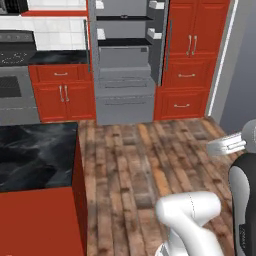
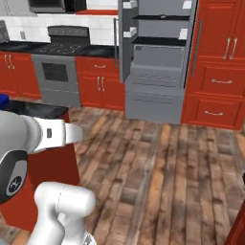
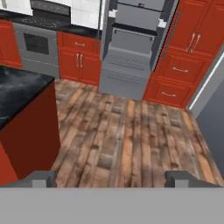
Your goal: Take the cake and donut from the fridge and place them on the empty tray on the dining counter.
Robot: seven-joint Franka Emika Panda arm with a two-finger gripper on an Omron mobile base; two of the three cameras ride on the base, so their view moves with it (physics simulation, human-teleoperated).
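Wooden floor (image 1: 140,160) stretches to the fridge (image 1: 125,60), doors open, across the room. Arm (image 1: 200,220) folded low, tool (image 3: 111,178) spread wide, empty, aimed forward beside the black tabletop (image 1: 35,155).

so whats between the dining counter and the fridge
Bare wooden floor separates the dining counter from the open fridge, clearest in the left base view.

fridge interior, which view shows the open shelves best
The left base view: it faces the fridge straight on, doors open, black shelves and white door bins plain. The right base view sees it at an angle, one door partly covering. The hand view crops the top shelves.
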